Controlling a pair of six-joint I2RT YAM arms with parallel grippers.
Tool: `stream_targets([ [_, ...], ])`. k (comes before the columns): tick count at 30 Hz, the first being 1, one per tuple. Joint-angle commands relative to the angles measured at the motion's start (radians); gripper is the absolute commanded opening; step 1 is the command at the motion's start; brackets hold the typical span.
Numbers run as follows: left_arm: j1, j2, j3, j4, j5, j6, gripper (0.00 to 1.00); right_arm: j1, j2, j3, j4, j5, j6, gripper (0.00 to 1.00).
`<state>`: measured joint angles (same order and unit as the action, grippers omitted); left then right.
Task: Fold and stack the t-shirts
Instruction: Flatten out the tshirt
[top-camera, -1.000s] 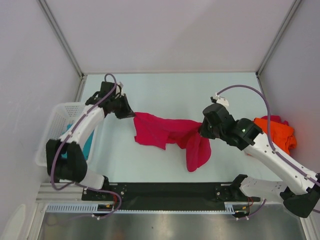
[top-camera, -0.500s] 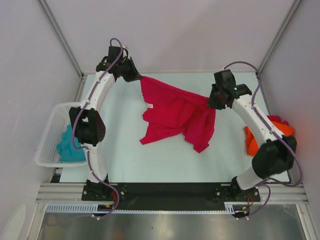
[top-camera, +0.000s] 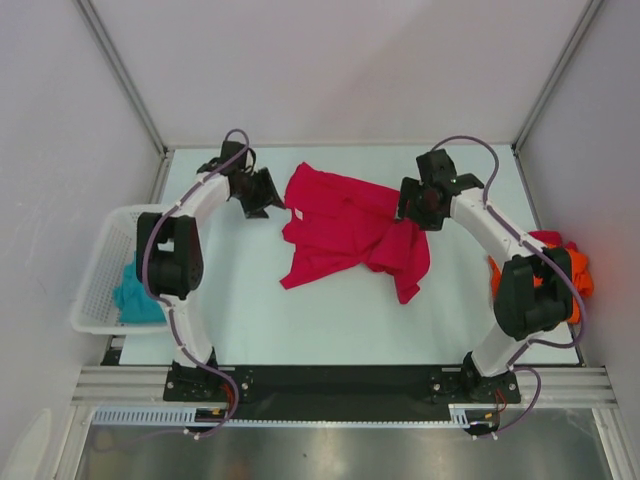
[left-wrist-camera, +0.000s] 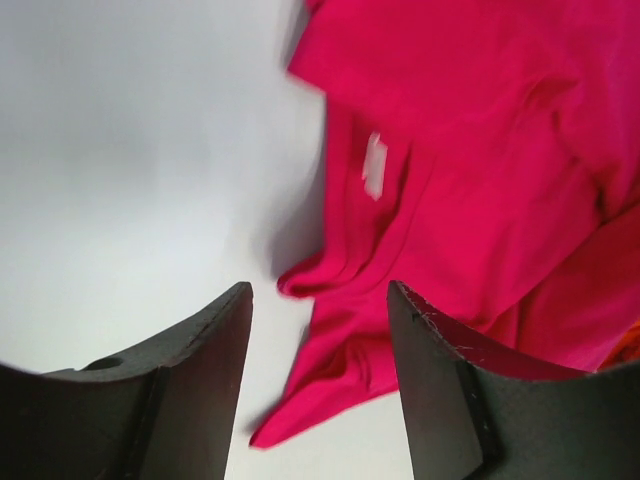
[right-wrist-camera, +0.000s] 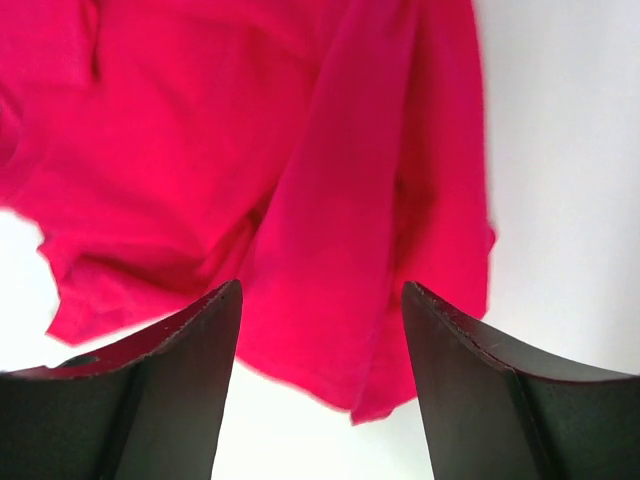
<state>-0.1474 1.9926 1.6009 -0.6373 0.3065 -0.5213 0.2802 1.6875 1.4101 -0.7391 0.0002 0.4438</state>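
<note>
The crimson-pink t-shirt lies rumpled and partly spread on the table, toward the far middle. My left gripper hovers just off its left edge, open and gripping nothing. In the left wrist view the shirt with its white label lies beyond the open left gripper. My right gripper is open over the shirt's right part. The right wrist view shows folds of the shirt below the parted right gripper. The orange t-shirt is bunched at the right edge. The teal t-shirt sits in the basket.
A white mesh basket stands at the table's left edge, beside the left arm. Metal frame posts rise at the far corners, with white walls all round. A black rail with both arm bases runs along the near edge.
Both grippers went from shut on the pink shirt to open. The shirt, lifted and stretched between them half a second ago, has dropped onto the table; both arms came slightly nearer.
</note>
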Motion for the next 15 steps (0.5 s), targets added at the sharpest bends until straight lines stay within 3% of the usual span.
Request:
stream_targets([
  [1, -0.006, -0.136, -0.134, 0.134, 0.006, 0.009, 0.62, 0.066, -0.116, -0.095, 0.063, -0.011, 0.045, 0.7],
  [6, -0.04, -0.104, -0.159, 0.151, -0.015, -0.009, 0.62, 0.134, -0.152, -0.171, 0.076, -0.002, 0.081, 0.7],
  [15, -0.083, -0.031, -0.179, 0.195, -0.02, -0.032, 0.61, 0.145, -0.176, -0.273, 0.105, 0.032, 0.093, 0.7],
])
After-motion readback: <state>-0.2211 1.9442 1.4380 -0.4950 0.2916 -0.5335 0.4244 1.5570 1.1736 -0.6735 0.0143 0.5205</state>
